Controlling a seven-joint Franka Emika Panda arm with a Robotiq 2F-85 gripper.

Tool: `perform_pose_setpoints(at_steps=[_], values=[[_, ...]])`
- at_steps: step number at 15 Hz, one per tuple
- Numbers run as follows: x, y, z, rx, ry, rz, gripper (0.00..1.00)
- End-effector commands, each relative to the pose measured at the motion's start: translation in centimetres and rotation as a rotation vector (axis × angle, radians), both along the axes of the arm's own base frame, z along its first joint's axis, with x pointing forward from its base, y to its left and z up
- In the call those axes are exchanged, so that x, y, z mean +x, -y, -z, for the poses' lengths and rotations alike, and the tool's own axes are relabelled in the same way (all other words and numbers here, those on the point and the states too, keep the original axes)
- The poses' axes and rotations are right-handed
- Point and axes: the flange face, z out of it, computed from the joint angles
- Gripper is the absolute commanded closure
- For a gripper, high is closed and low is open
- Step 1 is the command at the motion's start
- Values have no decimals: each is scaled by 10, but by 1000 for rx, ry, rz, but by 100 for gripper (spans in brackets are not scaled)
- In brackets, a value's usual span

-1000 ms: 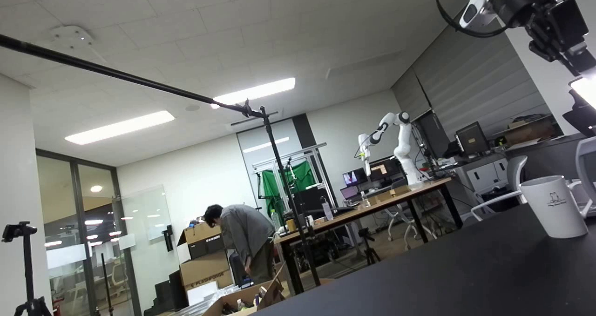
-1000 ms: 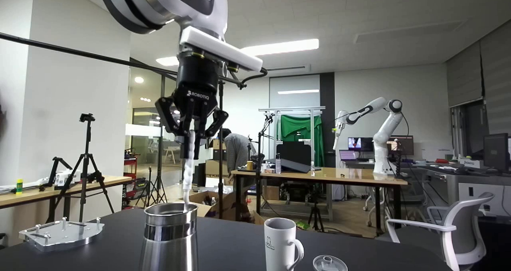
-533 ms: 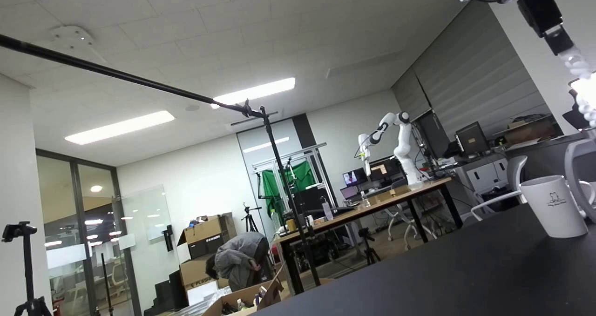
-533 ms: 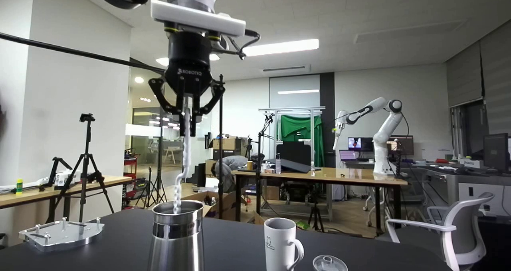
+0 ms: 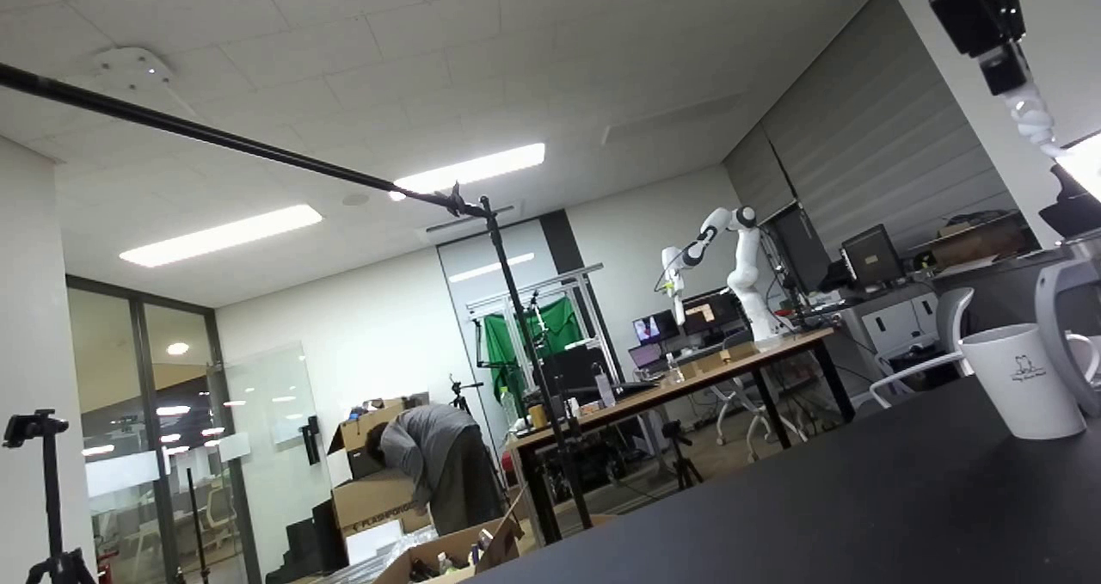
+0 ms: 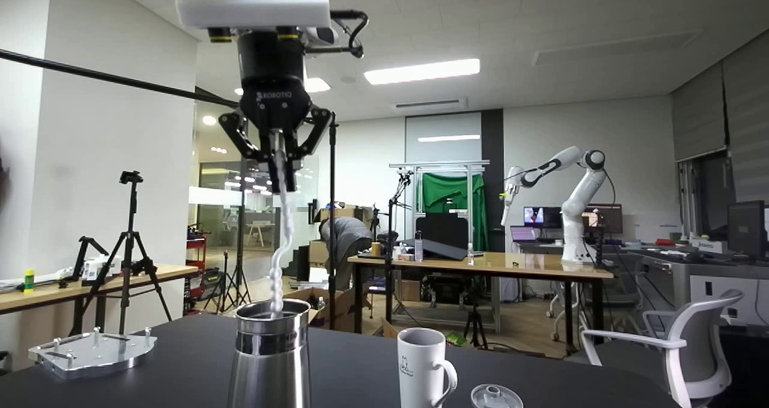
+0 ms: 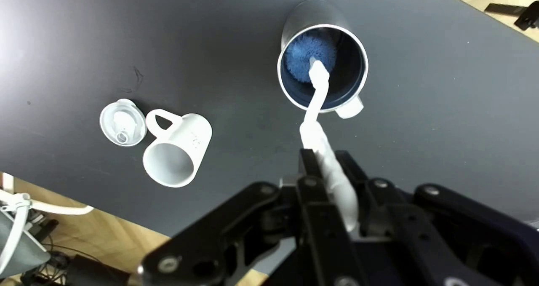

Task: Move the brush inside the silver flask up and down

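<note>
Wavy white-handled brush (image 7: 315,135) is pinched snug in the black two-fingered gripper (image 6: 282,182), blue bristles (image 7: 301,56) tucked inside the silver metal flask (image 6: 271,369).

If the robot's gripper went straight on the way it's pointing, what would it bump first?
Most likely the silver flask. The gripper points down toward its open top, and the brush it holds reaches inside, so the brush would probably touch the inside first. Depth is hard to judge.
</note>
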Motion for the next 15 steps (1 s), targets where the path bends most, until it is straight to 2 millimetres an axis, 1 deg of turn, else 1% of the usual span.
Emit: perform_pose_setpoints(at_steps=[1, 3, 5, 7, 9, 11, 13, 14, 15], values=[[-6, -20, 46, -15, -1, 81, 96], [-7, -31, 64, -19, -8, 93, 96], [-4, -38, 63, -25, -2, 101, 96], [0, -38, 45, -50, 17, 112, 96], [5, -30, 16, -73, 48, 126, 96], [8, -20, -7, -60, 80, 148, 96], [9, -17, -10, -13, 86, 166, 96], [9, -18, -5, 1, 85, 170, 96], [8, -21, 5, 10, 73, 169, 96]])
